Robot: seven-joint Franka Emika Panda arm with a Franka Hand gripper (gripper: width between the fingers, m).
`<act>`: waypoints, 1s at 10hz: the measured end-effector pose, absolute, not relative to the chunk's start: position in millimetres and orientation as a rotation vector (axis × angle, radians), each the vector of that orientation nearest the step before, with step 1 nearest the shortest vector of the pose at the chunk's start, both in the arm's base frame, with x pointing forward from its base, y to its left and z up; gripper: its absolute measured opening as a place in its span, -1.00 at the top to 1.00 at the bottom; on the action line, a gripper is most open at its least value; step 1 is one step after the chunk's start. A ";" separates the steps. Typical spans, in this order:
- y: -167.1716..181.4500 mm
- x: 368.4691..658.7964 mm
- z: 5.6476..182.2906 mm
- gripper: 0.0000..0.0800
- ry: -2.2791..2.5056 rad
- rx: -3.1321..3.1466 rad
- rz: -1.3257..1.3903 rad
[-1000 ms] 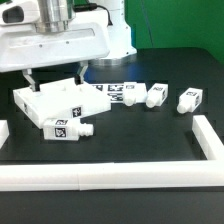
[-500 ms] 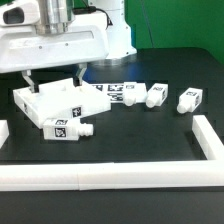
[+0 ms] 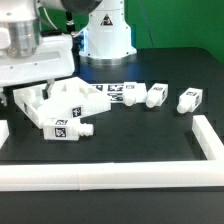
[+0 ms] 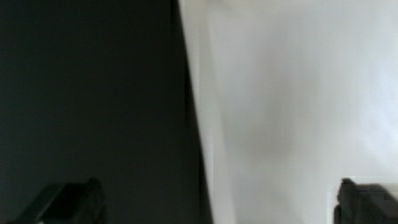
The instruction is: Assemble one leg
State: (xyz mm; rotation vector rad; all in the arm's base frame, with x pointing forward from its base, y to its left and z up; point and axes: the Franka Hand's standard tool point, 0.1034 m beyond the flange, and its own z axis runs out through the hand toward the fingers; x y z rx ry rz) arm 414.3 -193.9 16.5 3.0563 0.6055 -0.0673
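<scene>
With the tool (image 4: pixel 217 205) spread wide and empty above the tray-like panel (image 3: pixel 68 102), nothing is judged done yet: the leg (image 3: pixel 65 127) is seen lying loose on the counter (image 3: pixel 150 145) just beside that panel, so grasping and fitting are left to be done.

Smooth white plastic formed the leg (image 3: pixel 63 128) and the square tray-like piece (image 3: pixel 62 100), the leg carrying a matt printed black-and-white tag (image 3: pixel 60 130), against the desk's (image 3: pixel 150 140) matt black surface and the arm base's (image 3: pixel 106 38) glossy white shell.
</scene>
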 end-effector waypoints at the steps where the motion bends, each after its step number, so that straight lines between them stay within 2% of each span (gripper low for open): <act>1: -193.4 413.3 12.7 -0.62 0.601 3.063 -0.081; 5: -189.6 411.8 10.4 -0.56 0.596 3.073 -0.096; 6: -189.6 411.7 10.4 -0.06 0.596 3.073 -0.096; 7: -189.6 411.7 10.4 -0.06 0.596 3.073 -0.096; 9: -189.6 411.5 10.3 0.83 0.597 3.073 -0.097; 10: -192.0 411.3 12.7 0.87 0.572 3.085 -0.105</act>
